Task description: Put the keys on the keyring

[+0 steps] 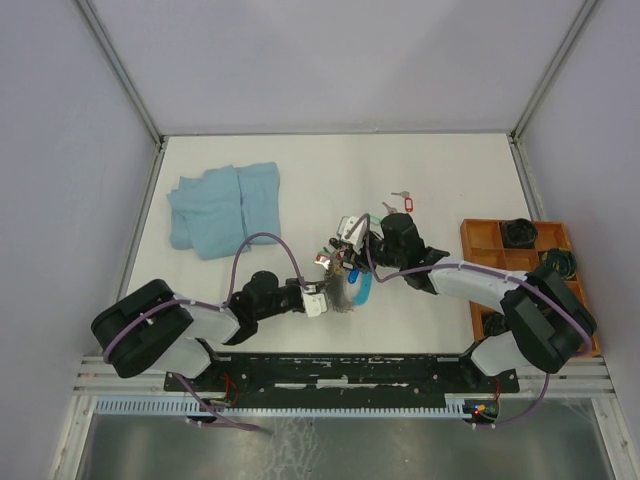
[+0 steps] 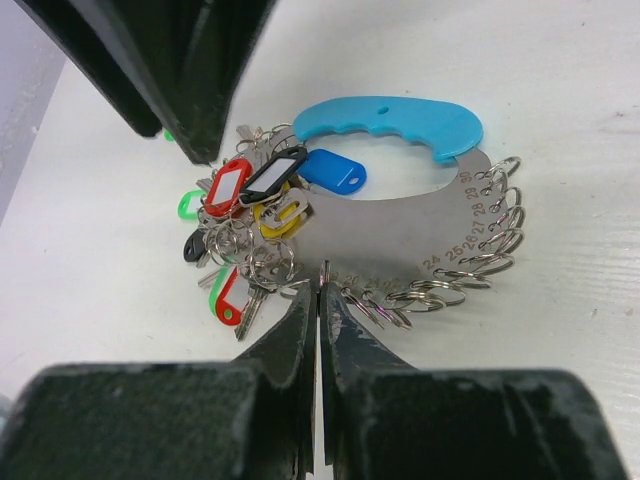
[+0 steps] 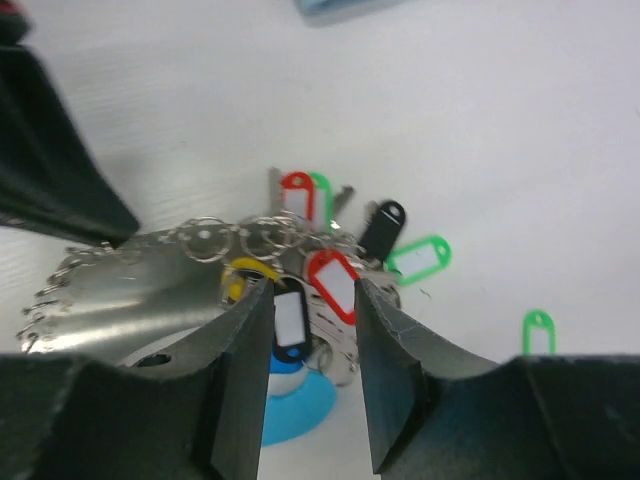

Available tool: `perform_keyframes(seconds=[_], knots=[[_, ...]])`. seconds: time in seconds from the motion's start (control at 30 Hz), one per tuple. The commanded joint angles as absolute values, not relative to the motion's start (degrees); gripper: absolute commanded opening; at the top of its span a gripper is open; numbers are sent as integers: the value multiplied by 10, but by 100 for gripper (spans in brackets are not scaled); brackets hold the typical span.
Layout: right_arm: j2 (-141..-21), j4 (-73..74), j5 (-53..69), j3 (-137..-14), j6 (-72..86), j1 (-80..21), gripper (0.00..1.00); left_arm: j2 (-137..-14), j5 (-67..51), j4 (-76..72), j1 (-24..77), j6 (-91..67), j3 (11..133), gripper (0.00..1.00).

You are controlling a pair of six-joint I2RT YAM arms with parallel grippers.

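Where the L gripper (image 2: 320, 300) meets the work, its fingers are pressed fully together on the near edge of the keyring (image 2: 400, 235), a steel plate w/ a blue handle, held up off the table (image 1: 450, 170). The R gripper (image 3: 313, 285) hangs over the bunched keys (image 2: 245, 215) at the plate's far end, jaws partway apart. Red & black tags show in the gap, nothing visibly pinched.

The table is plain white, boxed in by pale grey walls (image 1: 60, 150) w/ metal corner posts (image 1: 120, 70).

Overhead cam only: blue cloth (image 1: 222, 208) far-left, orange tray (image 1: 500, 240) by the R arm, one loose key (image 1: 403, 203) w/ red tag just beyond the R gripper.

L wrist cam only: stamped nos. along the plate rim & empty split rings (image 2: 480, 250).

R wrist cam only: two green tags (image 3: 420, 258) on bare table off to the side; can't tell if keys are attached.
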State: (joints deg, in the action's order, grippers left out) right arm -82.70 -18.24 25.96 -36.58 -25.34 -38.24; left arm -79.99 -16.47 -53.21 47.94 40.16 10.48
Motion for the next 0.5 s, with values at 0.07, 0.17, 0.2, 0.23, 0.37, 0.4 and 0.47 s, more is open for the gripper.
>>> perform_keyframes(seconds=[0.07,0.17,0.2,0.23,0.37,0.4,0.47], knots=[[-839,-31,33,-482,-96,-367,47,-793,-122,-552,483,417,108,3],[-860,8,-40,-518,-50,-350,47,-790,-113,-550,482,415,109,3],[-868,19,-56,-529,-39,-343,47,-791,-111,-550,482,415,109,3],[-878,39,-61,-543,-31,-333,47,-792,-111,-550,482,414,109,3],[-935,119,-64,-613,-3,-294,44,-788,-112,-546,482,412,109,3],[-944,118,-64,-618,2,-285,43,-785,-114,-544,482,411,109,3],[-963,118,-56,-628,12,-266,43,-783,-116,-540,482,410,109,3]])
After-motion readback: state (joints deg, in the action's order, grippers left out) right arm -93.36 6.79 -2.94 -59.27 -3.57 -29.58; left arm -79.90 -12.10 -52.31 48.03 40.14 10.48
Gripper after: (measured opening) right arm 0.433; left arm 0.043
